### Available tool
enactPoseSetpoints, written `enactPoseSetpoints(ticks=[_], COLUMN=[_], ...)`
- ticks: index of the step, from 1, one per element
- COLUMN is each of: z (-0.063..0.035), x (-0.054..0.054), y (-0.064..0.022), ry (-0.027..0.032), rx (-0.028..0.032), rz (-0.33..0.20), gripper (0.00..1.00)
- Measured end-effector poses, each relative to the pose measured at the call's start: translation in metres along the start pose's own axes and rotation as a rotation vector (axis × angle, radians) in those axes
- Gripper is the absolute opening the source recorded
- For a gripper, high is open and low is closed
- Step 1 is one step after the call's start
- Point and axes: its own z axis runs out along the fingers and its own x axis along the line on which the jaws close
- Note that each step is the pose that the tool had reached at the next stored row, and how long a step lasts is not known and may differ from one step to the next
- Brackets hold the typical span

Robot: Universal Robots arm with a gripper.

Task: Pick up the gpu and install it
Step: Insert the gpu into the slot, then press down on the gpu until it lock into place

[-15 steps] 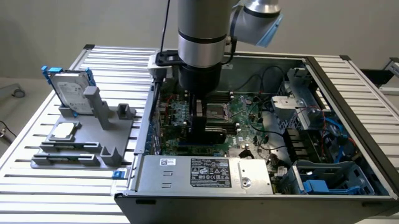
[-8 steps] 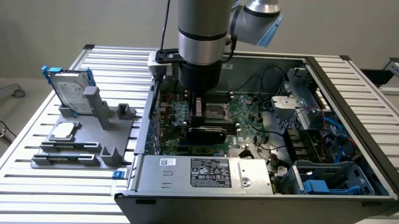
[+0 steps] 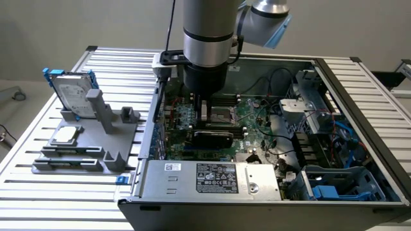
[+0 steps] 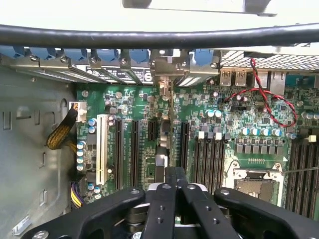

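A black label point(image 3: 222, 177) packed with certification marks is sitting on the power supply point(image 3: 257, 185) at the front of the open computer case point(image 3: 376, 139), beside a smaller white sticker point(image 3: 172, 166); the print on both is too fine to read. The hard drive point(image 3: 69, 91) is standing upright in a grey holder point(image 3: 83, 144) on the slatted bench point(image 3: 38, 202), showing a pale label that cannot be read either. The claw point(image 3: 207, 124) is reaching down inside the case with its fingers point(image 4: 169, 181) drawn tightly together, right at the upper edge of the gpu point(image 3: 212, 138). The gpu is standing on edge on the green motherboard point(image 4: 124, 99), showing its black shroud towards the power supply. In the wrist view the gpu point(image 4: 168, 124) is appearing edge-on, running from the claw point(image 4: 175, 172) towards the rear slot brackets; whether the fingers are pinching the gpu or only touching it, I cannot tell.
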Motion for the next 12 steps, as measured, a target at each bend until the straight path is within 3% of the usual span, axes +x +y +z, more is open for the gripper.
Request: enactPoseSetpoints(ticks=[12], z=[0.0000], x=[0.0000], y=[0.0000], ry=[0.0000], rx=[0.0000], rz=[0.000], gripper=[0.11])
